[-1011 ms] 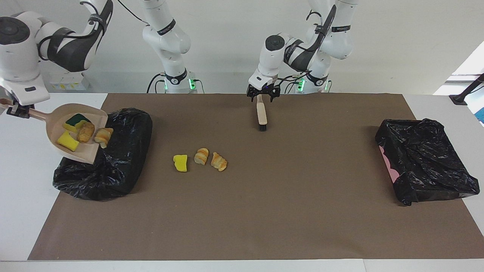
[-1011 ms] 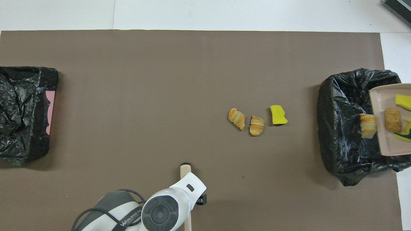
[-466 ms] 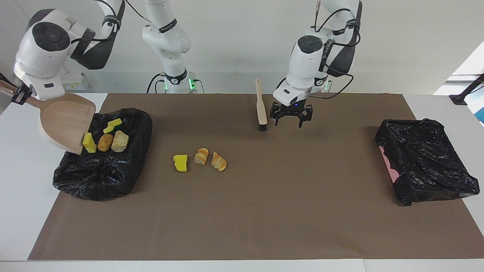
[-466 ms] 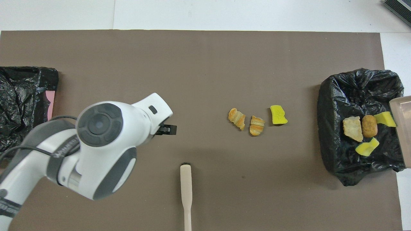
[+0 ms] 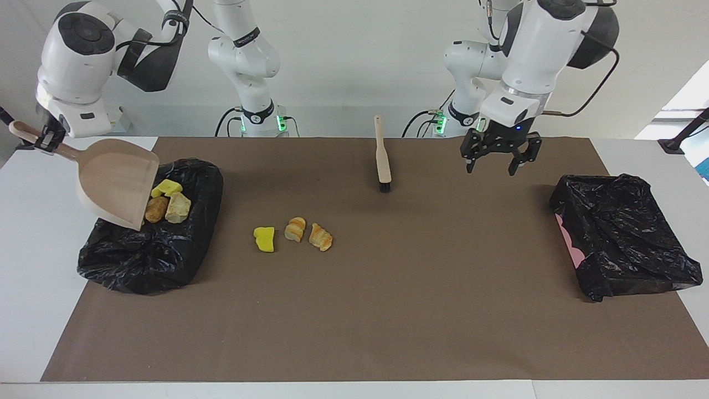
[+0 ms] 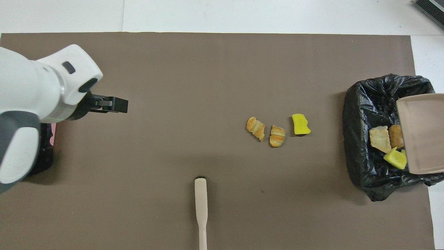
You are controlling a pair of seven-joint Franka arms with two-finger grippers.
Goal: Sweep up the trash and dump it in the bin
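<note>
My right gripper (image 5: 43,139) is clamped on the handle of the dustpan (image 5: 119,183), which hangs tilted, mouth down, over the bin (image 5: 183,244) at the right arm's end of the table. The pan looks empty. At least 3 pieces of dumped trash (image 5: 166,202) lie inside the bin, right at the pan's lip: yellow sponge and 2 brown bread bits.

3 more scraps (image 5: 293,235) lie in a row on the brown mat (image 5: 388,310), a short way from the bin toward the left arm's end: 1 yellow sponge chunk nearest the bin, then 2 croissant pieces.

My left gripper (image 5: 496,157) hangs spread wide and empty over the mat, between the brush (image 5: 381,160) and the second bin (image 5: 620,238). The brush lies flat on the mat, nearer the robots than the 3 scraps.

To finish the dump cleanly, I should keep the lip inside the bin's rim, and level the pan before carrying it toward the scraps.
</note>
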